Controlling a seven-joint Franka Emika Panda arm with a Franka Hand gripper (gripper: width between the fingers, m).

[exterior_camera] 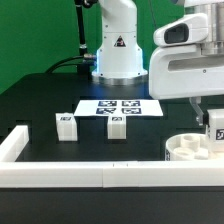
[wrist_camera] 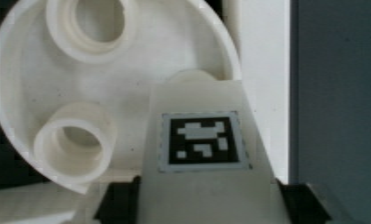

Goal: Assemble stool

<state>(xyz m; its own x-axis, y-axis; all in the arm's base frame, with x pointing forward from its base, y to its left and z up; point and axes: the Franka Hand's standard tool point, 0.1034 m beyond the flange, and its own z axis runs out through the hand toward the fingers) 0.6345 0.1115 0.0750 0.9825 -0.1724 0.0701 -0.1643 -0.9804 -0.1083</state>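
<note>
The round white stool seat (exterior_camera: 188, 150) lies on the table at the exterior view's right, close to the front rail. My gripper (exterior_camera: 210, 120) hangs just above its right part, shut on a white stool leg (exterior_camera: 215, 133) with a square tag. In the wrist view that leg (wrist_camera: 203, 135) fills the space between my dark fingers (wrist_camera: 123, 200), tag facing the camera. The seat (wrist_camera: 84, 95) lies behind it, showing two round sockets. Two more tagged legs (exterior_camera: 67, 124) (exterior_camera: 117, 125) stand on the table left of centre.
The marker board (exterior_camera: 120, 106) lies flat behind the two loose legs. A long white rail (exterior_camera: 90, 173) runs along the front, and another rail (exterior_camera: 14, 144) stands at the left. The arm's white base (exterior_camera: 118, 50) rises at the back.
</note>
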